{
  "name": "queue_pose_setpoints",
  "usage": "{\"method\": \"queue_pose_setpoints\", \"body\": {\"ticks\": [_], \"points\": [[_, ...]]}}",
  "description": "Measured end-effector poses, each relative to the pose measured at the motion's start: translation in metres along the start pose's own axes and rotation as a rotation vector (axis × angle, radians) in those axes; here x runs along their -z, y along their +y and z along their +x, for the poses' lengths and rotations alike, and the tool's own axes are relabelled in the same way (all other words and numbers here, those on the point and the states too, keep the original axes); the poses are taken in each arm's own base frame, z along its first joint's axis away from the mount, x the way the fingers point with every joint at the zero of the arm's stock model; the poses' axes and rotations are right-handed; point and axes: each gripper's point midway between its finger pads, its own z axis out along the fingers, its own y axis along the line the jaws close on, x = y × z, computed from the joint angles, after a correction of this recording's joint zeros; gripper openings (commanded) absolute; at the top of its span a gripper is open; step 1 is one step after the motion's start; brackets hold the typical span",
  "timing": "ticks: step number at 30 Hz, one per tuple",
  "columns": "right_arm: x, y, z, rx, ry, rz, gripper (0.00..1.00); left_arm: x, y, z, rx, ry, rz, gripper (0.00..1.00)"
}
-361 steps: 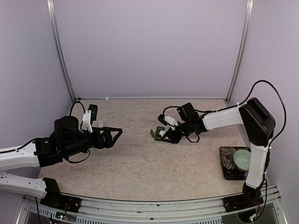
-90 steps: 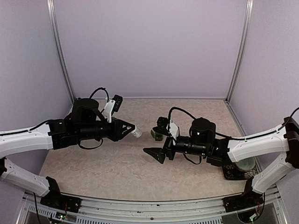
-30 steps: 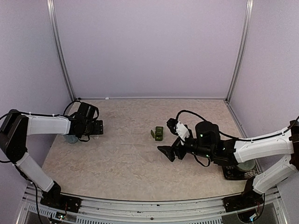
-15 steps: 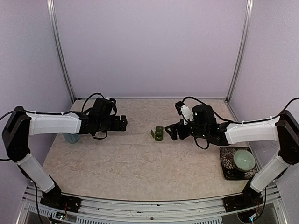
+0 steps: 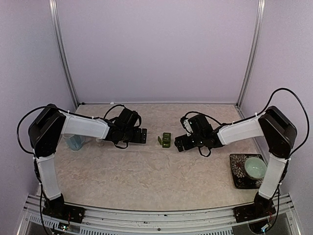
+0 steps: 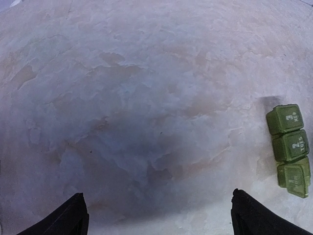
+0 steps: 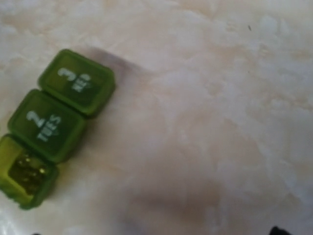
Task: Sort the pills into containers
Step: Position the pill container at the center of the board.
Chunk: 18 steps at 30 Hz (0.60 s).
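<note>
Seen from above: a matte table (image 5: 146, 171) with a beige, veined, stone-like look, and mid-table a small dark green plastic pill box (image 5: 166, 140), a short strip of three joined square cells. Flanked by the left gripper (image 5: 142, 136) near on its left side and the right gripper (image 5: 179, 143) just beside it on the right, neither touching it. Off to the far left a light blue mug (image 5: 74, 142); at the near right a pale green bowl (image 5: 255, 168), smooth and round, sitting on a dark patterned square plate (image 5: 237, 171). Through the left wrist camera: two black fingertips (image 6: 73, 218) spread wide at the bottom corners with nothing between them, bare mottled tabletop ahead, the pill box (image 6: 289, 151) at the right edge, lids marked 3, 2 and 1 in pale print. Through the right wrist camera: blurred but close, the pill box (image 7: 54, 127) at the left, rounded glossy lids reading 3 and 2 TUES, the third cell paler with dim yellowish specks showing; lid open or merely see-through, cannot tell. Only slivers of the right fingers at the bottom corners, so spread wide and empty. Compared with half a second ago: left gripper moved closer to the pill box, right arm swung inward at the elbow, pill box in the same spot.
</note>
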Motion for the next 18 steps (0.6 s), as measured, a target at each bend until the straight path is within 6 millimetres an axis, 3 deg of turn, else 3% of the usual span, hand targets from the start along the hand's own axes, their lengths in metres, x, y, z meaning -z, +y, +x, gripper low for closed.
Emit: {"method": "queue_pose_setpoints", "body": {"ticks": [5,10,14,18], "points": [[-0.007,-0.015,-0.009,-0.106,0.002,-0.136,0.95,0.004,-0.019,-0.009,-0.007,-0.024,0.039,0.99],[-0.021,-0.023,-0.045,-0.198,-0.028,-0.333,0.92,-0.003,-0.025,0.002,-0.013,-0.001,0.053,0.99],[-0.037,-0.007,-0.067,-0.210,-0.033,-0.491,0.91,-0.010,-0.028,0.008,-0.012,0.016,0.053,0.99],[-0.054,0.009,-0.072,-0.218,-0.007,-0.602,0.91,-0.009,-0.035,0.010,-0.013,0.017,0.066,0.99]]}}
